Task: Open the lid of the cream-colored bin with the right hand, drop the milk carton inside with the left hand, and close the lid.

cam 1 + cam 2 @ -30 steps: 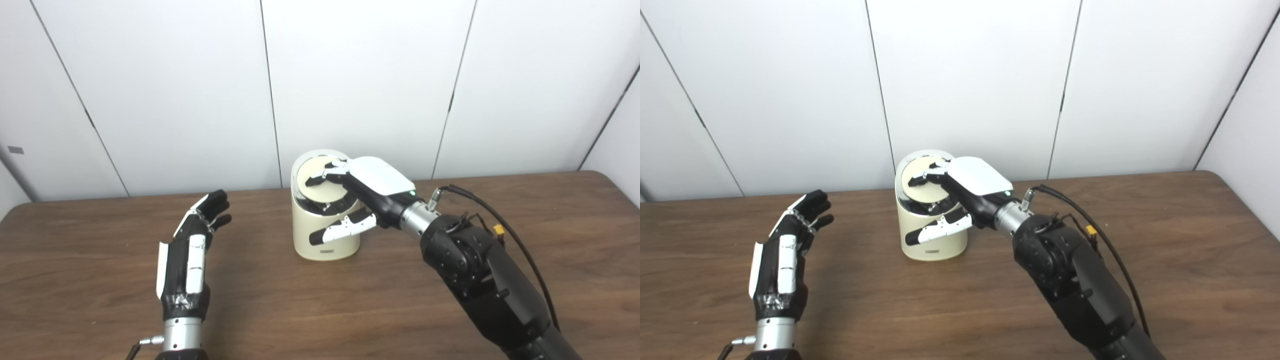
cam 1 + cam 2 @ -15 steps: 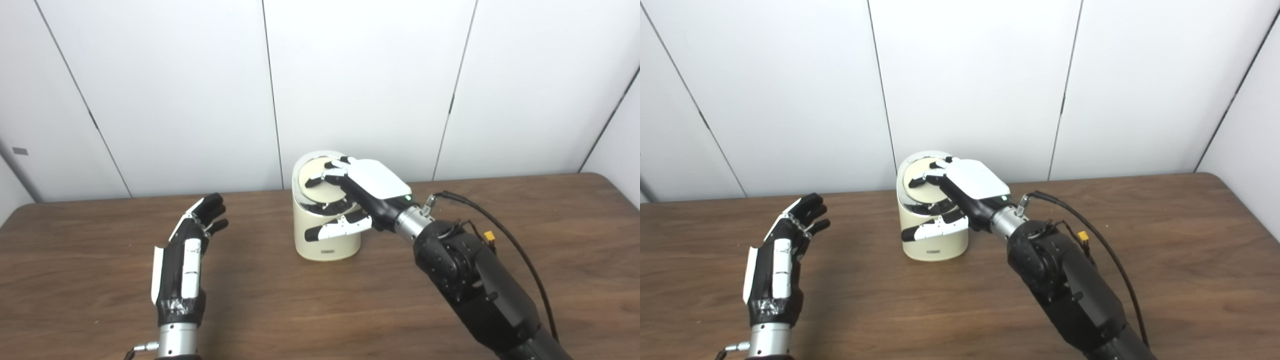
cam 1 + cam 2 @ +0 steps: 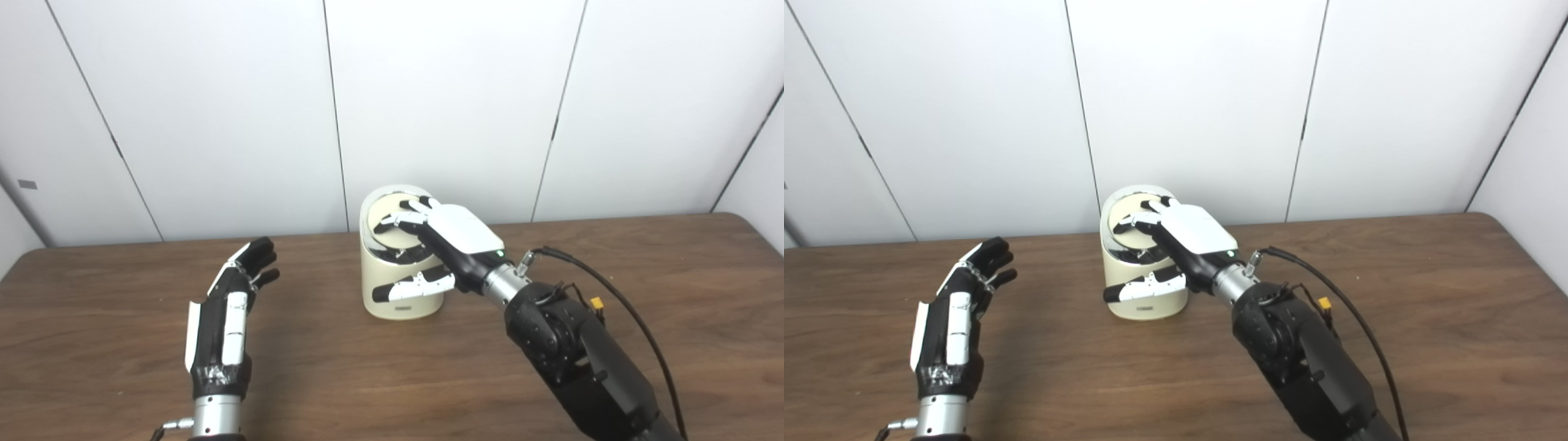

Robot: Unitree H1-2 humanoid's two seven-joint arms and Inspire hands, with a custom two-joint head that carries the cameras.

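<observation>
The right hand (image 3: 450, 236) rests on top of the cream bin (image 3: 398, 288), its fingers (image 3: 398, 219) spread over the round lid (image 3: 386, 214) and its thumb lying across the front wall; it grips nothing, just pressing. The bin stands upright near the back of the counter (image 3: 392, 380), long axis vertical, lid tipped toward the front. The left hand (image 3: 229, 309) hovers released and empty, well apart. No milk carton shows anywhere, so this looks like the closing step; next calls for pushing the lid flat.
</observation>
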